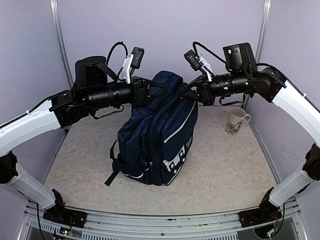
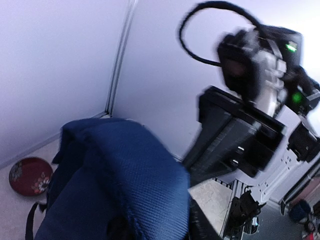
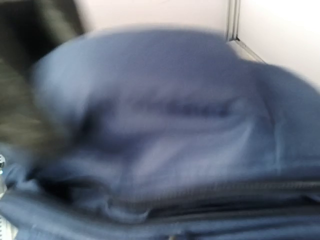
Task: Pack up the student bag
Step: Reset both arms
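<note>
student bag [image 1: 157, 135] stands upright mid-table, right gripper [image 1: 190, 92] fingers pressed together at its top from 3 o'clock, left gripper [image 1: 145, 92] at 9 o'clock, can't tell if fingers are open or closed, and a weak hold risks the bag slumping onto the mug [image 1: 236, 121] at 2 o'clock.

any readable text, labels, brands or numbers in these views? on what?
None readable.
student bag, white front patches: dark marks, too small to read.
mug: printed picture, no legible words.
Wrist views: blurred, no text visible.
</note>
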`<control>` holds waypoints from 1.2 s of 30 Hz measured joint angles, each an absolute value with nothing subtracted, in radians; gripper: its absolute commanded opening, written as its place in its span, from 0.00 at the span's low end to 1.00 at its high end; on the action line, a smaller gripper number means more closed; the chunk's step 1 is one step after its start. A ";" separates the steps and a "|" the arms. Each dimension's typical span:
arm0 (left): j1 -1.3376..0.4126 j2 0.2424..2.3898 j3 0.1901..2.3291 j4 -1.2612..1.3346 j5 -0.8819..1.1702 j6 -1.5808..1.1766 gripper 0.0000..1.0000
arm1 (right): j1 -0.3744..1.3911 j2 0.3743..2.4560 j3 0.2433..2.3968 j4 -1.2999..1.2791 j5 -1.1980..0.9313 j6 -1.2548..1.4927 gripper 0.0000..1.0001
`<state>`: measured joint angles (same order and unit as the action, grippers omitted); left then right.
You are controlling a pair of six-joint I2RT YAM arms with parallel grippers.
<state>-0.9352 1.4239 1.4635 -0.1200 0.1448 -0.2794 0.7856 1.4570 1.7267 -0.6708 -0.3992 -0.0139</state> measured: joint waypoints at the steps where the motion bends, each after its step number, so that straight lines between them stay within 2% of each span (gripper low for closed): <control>1: -0.953 1.410 1.451 -0.099 0.160 -0.275 0.59 | 0.761 1.462 1.739 -0.684 -0.419 -0.025 0.00; 4: -1.003 1.374 1.439 -0.066 0.261 -0.233 0.81 | 0.709 1.492 1.776 -0.714 -0.465 -0.063 0.00; 6: -1.026 1.341 1.451 -0.101 0.345 -0.159 0.88 | 0.674 1.527 1.802 -0.715 -0.512 -0.087 0.00; 11: -1.042 1.312 1.604 -0.310 0.464 0.107 0.88 | 0.612 1.582 1.824 -0.694 -0.596 -0.139 0.00; 16: -0.996 1.242 1.641 -0.399 0.377 0.344 0.82 | 0.588 1.604 1.834 -0.689 -0.648 -0.171 0.00; 17: -0.941 1.232 1.637 -0.398 0.364 0.375 0.84 | 0.587 1.605 1.834 -0.687 -0.657 -0.175 0.00; 19: -0.811 1.240 1.640 -0.393 0.357 0.417 0.97 | 0.585 1.607 1.834 -0.686 -0.669 -0.179 0.00; 20: -0.744 1.259 1.650 -0.395 0.359 0.443 0.99 | 0.584 1.610 1.837 -0.687 -0.676 -0.183 0.00; 22: -0.647 1.334 1.707 -0.409 0.381 0.524 0.99 | 0.582 1.622 1.849 -0.689 -0.692 -0.186 0.00; 25: -0.595 1.505 1.861 -0.499 0.481 0.683 0.99 | 0.582 1.634 1.861 -0.691 -0.707 -0.191 0.00; 30: -0.528 1.891 2.307 -0.736 0.723 0.953 0.99 | 0.582 1.635 1.864 -0.695 -0.711 -0.194 0.00; 36: -0.529 2.036 2.385 -0.956 0.844 1.174 0.99 | 0.582 1.636 1.864 -0.699 -0.711 -0.194 0.00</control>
